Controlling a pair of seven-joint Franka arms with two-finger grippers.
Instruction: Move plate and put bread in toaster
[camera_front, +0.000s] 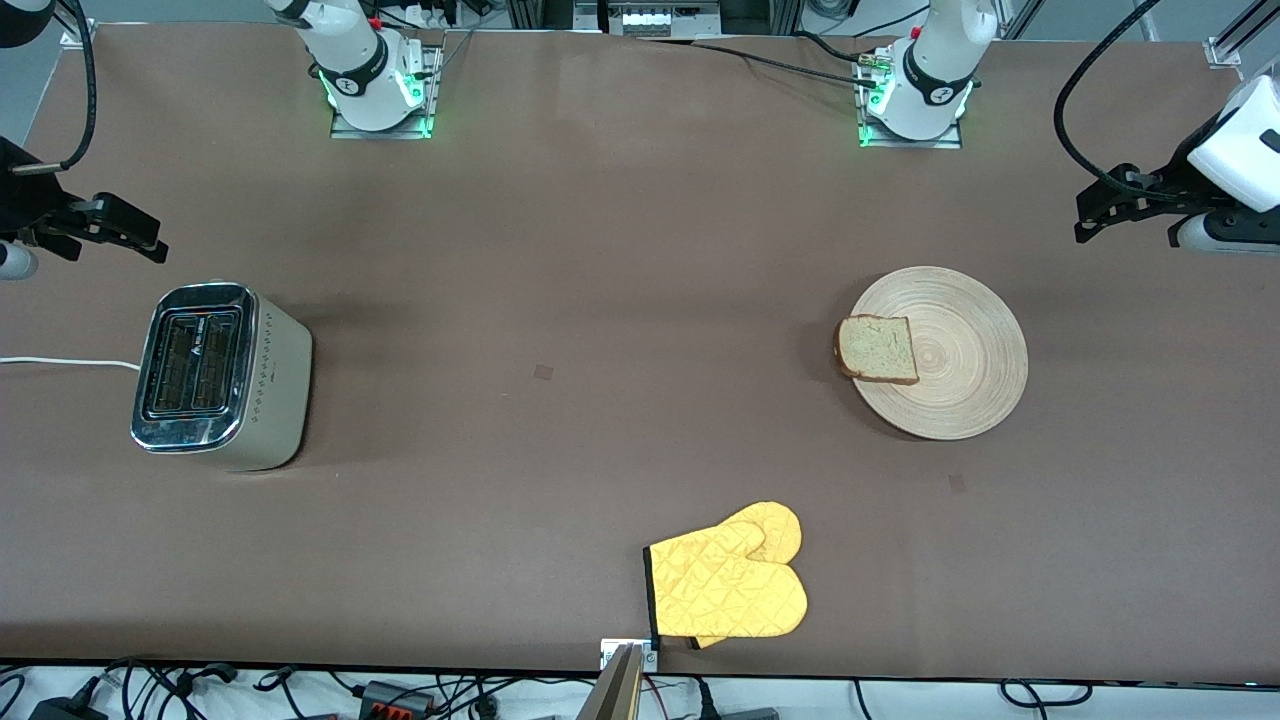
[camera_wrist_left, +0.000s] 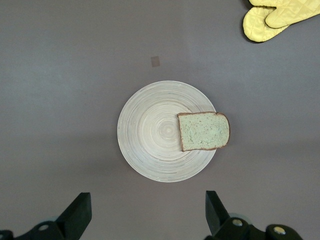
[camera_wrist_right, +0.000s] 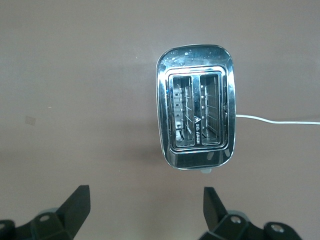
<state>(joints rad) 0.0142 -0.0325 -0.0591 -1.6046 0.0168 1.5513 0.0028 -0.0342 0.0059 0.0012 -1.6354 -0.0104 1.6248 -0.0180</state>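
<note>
I see the bread (camera_front: 878, 349) on the plate (camera_front: 955, 375), at the rim twd the toaster (camera_front: 220, 375), which sits well apart at the right arm's end. Left gripper (camera_wrist_left: 145, 212) up over table nr plate, jaws released, empty. Right gripper (camera_wrist_right: 145, 212) up nr toaster, same. Yellow mitt (camera_front: 728, 585) nearer the cam than plate.

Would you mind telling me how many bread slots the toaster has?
2: the toaster has two slots side by side in its chrome top, one next to the other. Both look empty; nothing seems hidden.
</note>
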